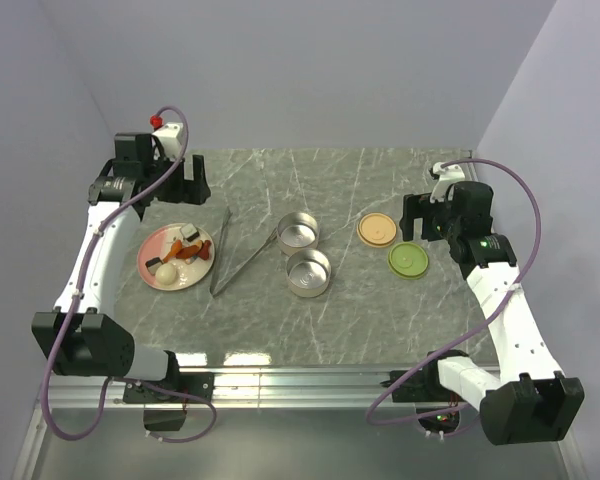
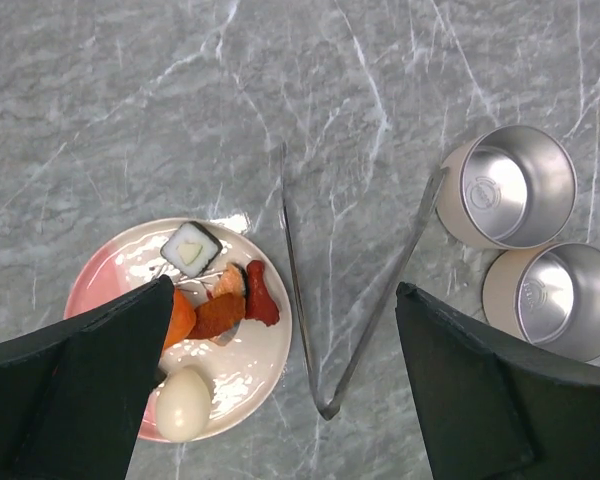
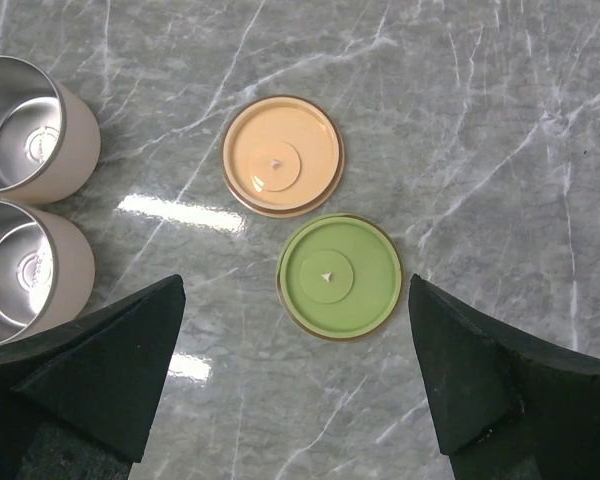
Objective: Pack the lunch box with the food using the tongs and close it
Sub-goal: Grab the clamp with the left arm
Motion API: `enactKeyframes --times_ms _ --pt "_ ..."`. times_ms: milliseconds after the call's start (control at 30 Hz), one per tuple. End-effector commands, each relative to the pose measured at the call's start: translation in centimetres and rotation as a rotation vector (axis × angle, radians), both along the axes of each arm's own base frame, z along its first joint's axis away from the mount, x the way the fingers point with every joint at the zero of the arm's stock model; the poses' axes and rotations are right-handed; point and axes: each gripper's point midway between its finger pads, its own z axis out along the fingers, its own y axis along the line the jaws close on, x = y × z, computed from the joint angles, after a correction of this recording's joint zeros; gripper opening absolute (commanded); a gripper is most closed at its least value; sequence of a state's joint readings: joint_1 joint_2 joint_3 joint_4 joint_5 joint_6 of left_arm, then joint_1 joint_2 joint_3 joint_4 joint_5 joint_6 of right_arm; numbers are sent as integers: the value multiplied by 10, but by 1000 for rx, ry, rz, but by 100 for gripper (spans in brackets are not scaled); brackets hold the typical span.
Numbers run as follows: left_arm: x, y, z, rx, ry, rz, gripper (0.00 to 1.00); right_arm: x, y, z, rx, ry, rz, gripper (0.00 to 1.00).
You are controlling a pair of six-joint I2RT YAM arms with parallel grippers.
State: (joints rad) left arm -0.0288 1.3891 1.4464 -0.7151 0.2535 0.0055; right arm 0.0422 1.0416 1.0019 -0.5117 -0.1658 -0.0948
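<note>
Plainly nothing has been picked up yet. The left gripper (image 2: pixel 285 290) hangs over the table (image 3: pixel 500 120) with its fingers spread wide and empty. The right gripper (image 3: pixel 295 285) is the same: fingers apart, nothing between them.

Directly below the left gripper's gap lie the tongs (image 2: pixel 382 300), flat on the marble, their joined end toward the wrist and the two slim arms fanning away from it. That puts them between the pink plate (image 2: pixel 100 280), partly under one finger, and the two steel tins (image 2: pixel 508 185) out past the other finger. It is a sensible spot, since the tool sits on the path from food to box.

On the plate are the dark-and-white piece (image 2: pixel 192 248), the orange-red chunks (image 2: pixel 220 315) and the whitish ball (image 2: pixel 183 403), grouped close together. Both tins stand upright, touching or nearly so, open and bare inside, ready to be filled.

Under the right gripper the green lid (image 3: pixel 338 277) lies almost centred in the gap, with the pale orange lid (image 3: pixel 282 155) just beside it — both flat on the table, off to one side of the tins. They seem parked there so the tin mouths stay open until packing is done.

Judging by the layout, the left arm is lined up to take the tongs first, while the right waits over the lids for closing.
</note>
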Motion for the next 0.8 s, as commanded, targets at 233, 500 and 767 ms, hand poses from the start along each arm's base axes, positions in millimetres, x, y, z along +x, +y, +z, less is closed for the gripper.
enactKeyframes --times_ms 233,500,767 --pt "-41 -4 6 22 -76 -70 99 0 -1 4 -10 -21 15 100" --pt "-79 -2 7 31 -124 -74 100 -2 -1 -6 -12 1 22 100" --pt "-119 -12 -17 56 -163 -200 99 -3 2 -15 -4 24 35 99"
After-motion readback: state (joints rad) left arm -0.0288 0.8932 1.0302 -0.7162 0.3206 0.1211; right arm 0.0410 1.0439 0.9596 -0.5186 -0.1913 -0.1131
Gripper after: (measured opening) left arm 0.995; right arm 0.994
